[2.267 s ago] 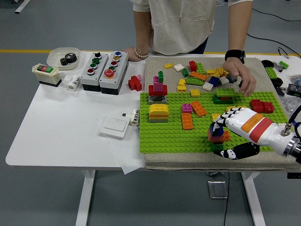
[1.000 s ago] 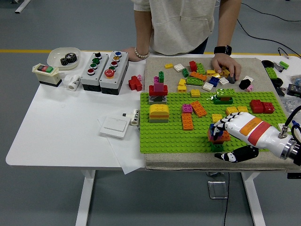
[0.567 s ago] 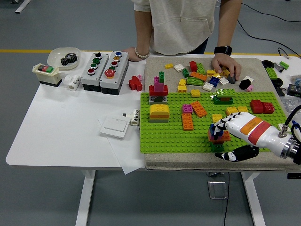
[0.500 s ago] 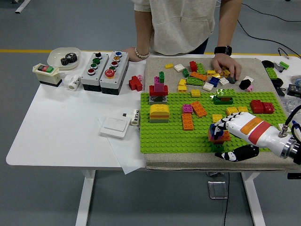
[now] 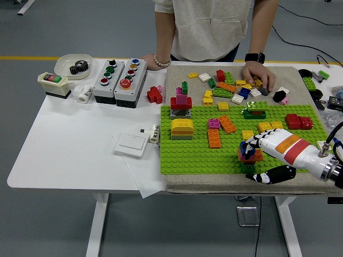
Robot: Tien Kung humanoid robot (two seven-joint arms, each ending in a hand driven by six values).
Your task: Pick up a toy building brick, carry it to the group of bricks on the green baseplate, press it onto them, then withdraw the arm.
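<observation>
Pressing stage: right hand [image 5: 257,147] bears on a blue brick [image 5: 246,150] atop the orange-red brick stack [image 5: 250,156] near the front edge of the green baseplate [image 5: 193,155].
Fingers: curled over the brick from its right side; thumb below, apart from the stack.
Key relation: brick directly under the fingertips, arm trailing right, so withdrawal runs rightward.
Left arm: not visible.
Person's hand [image 5: 257,75]: resting among loose bricks [image 5: 236,85] beyond the plate.
Change: hand and stack match the preceding frames; the person's hand sits farther back.

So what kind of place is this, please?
Probably a robot test lab or workshop: a white table on a grey floor with a yellow line, industrial push-button boxes beside a green baseplate, and a robot hand at a small brick stack.
</observation>
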